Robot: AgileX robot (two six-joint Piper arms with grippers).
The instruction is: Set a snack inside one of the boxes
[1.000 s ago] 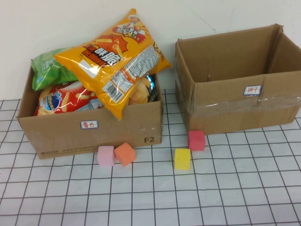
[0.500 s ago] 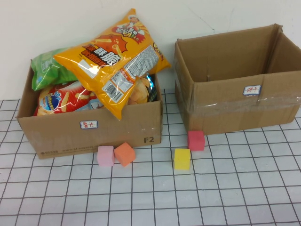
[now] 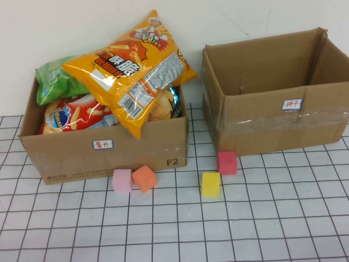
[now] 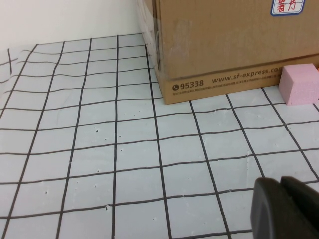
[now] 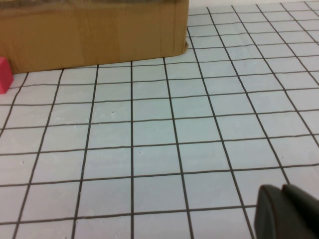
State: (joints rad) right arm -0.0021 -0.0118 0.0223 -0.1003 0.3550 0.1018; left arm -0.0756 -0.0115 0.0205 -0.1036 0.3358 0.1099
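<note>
A large orange snack bag (image 3: pixel 131 73) lies tilted on top of the left cardboard box (image 3: pixel 142 150), over a green bag (image 3: pixel 57 82) and a red-and-orange bag (image 3: pixel 76 115). The right cardboard box (image 3: pixel 262 128) looks empty. Neither arm shows in the high view. My left gripper (image 4: pixel 280 185) hangs shut and empty over the gridded table, short of the left box's near corner (image 4: pixel 209 55). My right gripper (image 5: pixel 281 191) hangs shut and empty over the table, short of the right box (image 5: pixel 94 30).
Foam cubes lie on the table in front of the boxes: pink (image 3: pixel 122 180), orange (image 3: pixel 144 178), yellow (image 3: pixel 211 184) and red (image 3: pixel 227 162). The pink cube (image 4: pixel 301 84) and the red cube (image 5: pixel 4 74) also show in the wrist views. A white wall stands behind the boxes.
</note>
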